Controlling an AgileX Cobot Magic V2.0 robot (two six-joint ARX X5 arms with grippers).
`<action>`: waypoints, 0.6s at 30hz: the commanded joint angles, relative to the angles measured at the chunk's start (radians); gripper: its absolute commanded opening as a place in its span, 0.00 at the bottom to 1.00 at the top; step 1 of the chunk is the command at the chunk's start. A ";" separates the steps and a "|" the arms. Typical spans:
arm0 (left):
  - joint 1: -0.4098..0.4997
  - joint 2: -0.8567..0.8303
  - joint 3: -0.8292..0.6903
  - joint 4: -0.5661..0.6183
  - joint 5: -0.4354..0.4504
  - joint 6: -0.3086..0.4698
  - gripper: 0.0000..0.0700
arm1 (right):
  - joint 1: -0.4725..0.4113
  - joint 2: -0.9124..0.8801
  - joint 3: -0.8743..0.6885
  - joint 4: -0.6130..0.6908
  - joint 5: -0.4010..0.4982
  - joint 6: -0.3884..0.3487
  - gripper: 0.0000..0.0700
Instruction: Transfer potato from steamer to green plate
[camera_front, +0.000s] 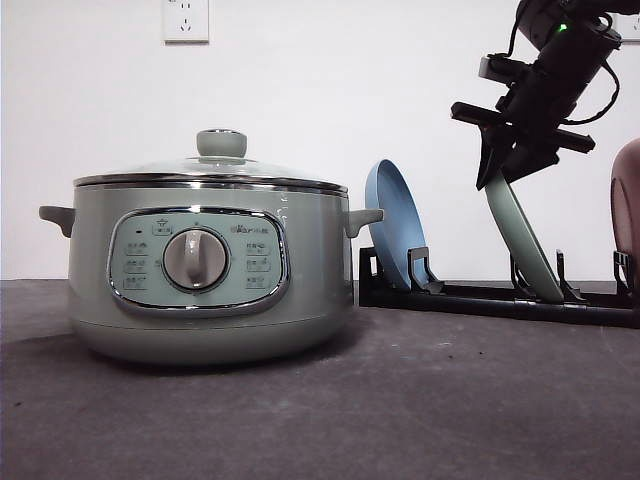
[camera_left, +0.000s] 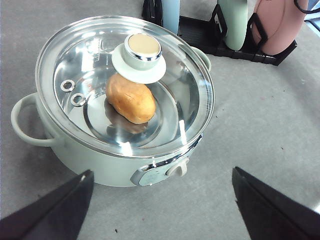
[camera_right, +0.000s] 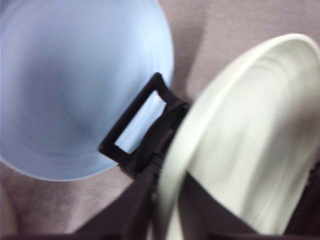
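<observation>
The potato (camera_left: 131, 98) lies inside the steamer (camera_front: 210, 300), seen through its shut glass lid (camera_left: 75, 60) with the green knob (camera_left: 142, 50) on top. My left gripper (camera_left: 160, 212) hovers open above and in front of the steamer, its fingers (camera_left: 55, 210) wide apart and holding nothing. The green plate (camera_front: 525, 240) stands tilted on edge in a black rack (camera_front: 480, 298) to the right of the steamer. My right gripper (camera_front: 505, 170) is shut on the top rim of the green plate (camera_right: 250, 140), one finger on each side of it.
A blue plate (camera_front: 395, 225) stands in the same rack, between the steamer and the green plate. A pink dish (camera_left: 277, 25) stands at the rack's right end. Bare grey tabletop (camera_front: 450, 400) lies in front of the rack and steamer.
</observation>
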 joint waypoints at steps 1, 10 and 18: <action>-0.002 0.007 0.023 0.004 0.005 -0.001 0.80 | 0.002 0.017 0.025 0.006 -0.005 0.023 0.02; -0.002 0.007 0.023 0.004 0.005 -0.001 0.80 | 0.002 0.007 0.025 0.007 -0.051 0.064 0.01; -0.002 0.007 0.023 0.005 0.005 0.002 0.80 | 0.003 -0.045 0.047 0.014 -0.081 0.083 0.01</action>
